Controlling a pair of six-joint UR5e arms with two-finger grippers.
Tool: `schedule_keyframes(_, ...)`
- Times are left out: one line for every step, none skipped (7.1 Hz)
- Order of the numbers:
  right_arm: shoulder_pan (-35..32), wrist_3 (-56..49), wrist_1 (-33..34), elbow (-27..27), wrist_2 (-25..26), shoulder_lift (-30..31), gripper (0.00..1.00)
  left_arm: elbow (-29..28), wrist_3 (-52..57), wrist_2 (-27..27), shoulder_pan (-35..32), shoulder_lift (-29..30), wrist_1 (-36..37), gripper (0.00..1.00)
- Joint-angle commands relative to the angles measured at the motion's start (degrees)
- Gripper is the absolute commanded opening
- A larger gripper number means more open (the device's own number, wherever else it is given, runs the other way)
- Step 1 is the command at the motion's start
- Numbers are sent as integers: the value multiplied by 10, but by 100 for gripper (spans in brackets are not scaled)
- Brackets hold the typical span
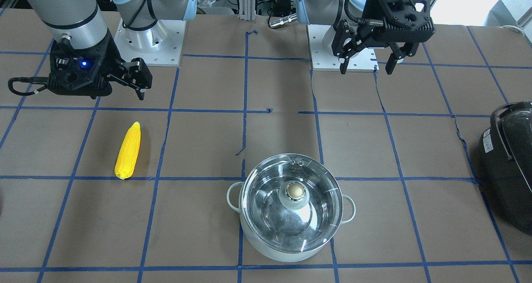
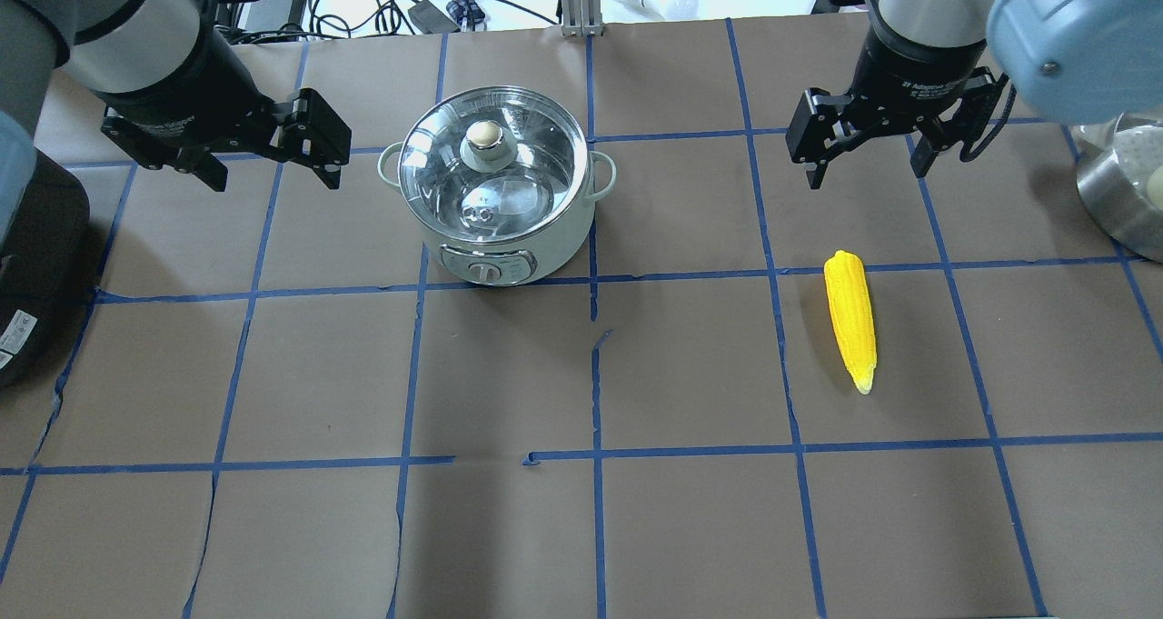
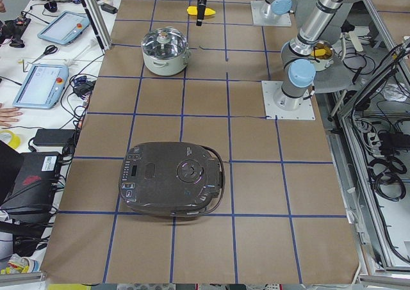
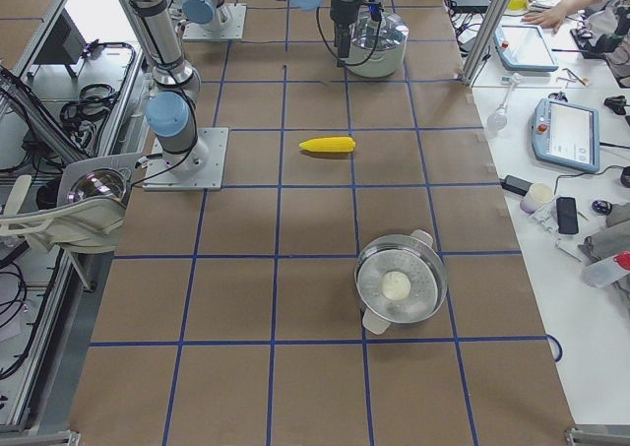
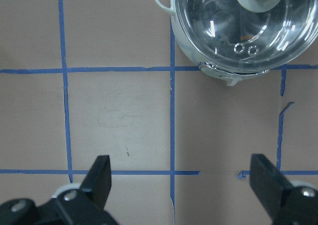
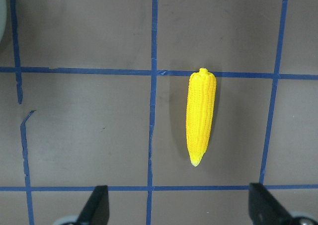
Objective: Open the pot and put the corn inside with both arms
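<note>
Jaws on both arms stand wide apart and grip nothing. Taking the overhead view as a clock with 12 away from the robot, the left jaws, on the left arm [image 2: 154, 46], hang above the bench [image 2: 690, 528] at the pot's [image 2: 545, 248] 9 o'clock. The right jaws, on the right arm [image 2: 918, 51], hang at the corn's [image 2: 851, 319] 12 o'clock. The pot sits at 11 from bench centre. It is round and pale green, shiny steel inside, with loop handles [image 2: 607, 172] at 9 and 3. Its clear glass lid [image 2: 536, 169] is on, beige knob [image 2: 484, 134] up. The corn lies flat at 3 from centre, well apart from the pot. It is bright yellow, ridged and tapered. Its long axis runs 12 to 6, blunt end at 12, tip at 6, swung slightly toward 5.
</note>
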State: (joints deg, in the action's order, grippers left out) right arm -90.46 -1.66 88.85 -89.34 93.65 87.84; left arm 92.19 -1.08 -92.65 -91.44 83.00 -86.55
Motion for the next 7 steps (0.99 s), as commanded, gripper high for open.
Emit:
schedule_keyframes(-1,-3,-1,0,0,0,100,-3,3,2,0,0,1,100)
schedule_keyframes(-1,-3,0,0,0,-2,100,-8,3,3,1,0,1,100)
schedule_keyframes(-1,2,-3,0,0,0,100,-23,2,-2,2,0,-1,100)
schedule_keyframes(-1,1,2,1,-7,0,100,-28,-1,-2,4,8,-2,100)
schedule_keyframes(-2,3,-5,6,-9,2,100,-29,-8,-1,6,17,2,100)
schedule_keyframes(-5,2,-25,12,-26,14,100,-29,-6,0,11,27,2,100)
schedule_keyframes(-2,2,-35,12,-80,24,100,-44,-6,1,12,51,6,100)
